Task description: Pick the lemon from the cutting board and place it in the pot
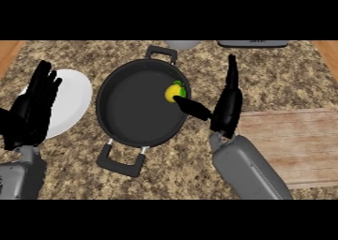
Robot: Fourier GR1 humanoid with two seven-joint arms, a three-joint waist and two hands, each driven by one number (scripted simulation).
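- Left hand (34, 105): fingers straight and upright, holding nothing, over the white plate (73, 101).
- Pot (130, 112): black, two handles, at centre of the counter (179, 164).
- Lemon (174, 91): yellow with a green patch, inside the pot at its right wall.
- Right hand (226, 110): fingers straight, grasping nothing; thumb extends to the lemon.
- Cutting board (303, 145): wooden, far right.

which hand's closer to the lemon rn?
Right. The right hand sits just right of the lemon, its thumb tip beside it at the right rim of the pot. The left hand is across the pot, over the plate.
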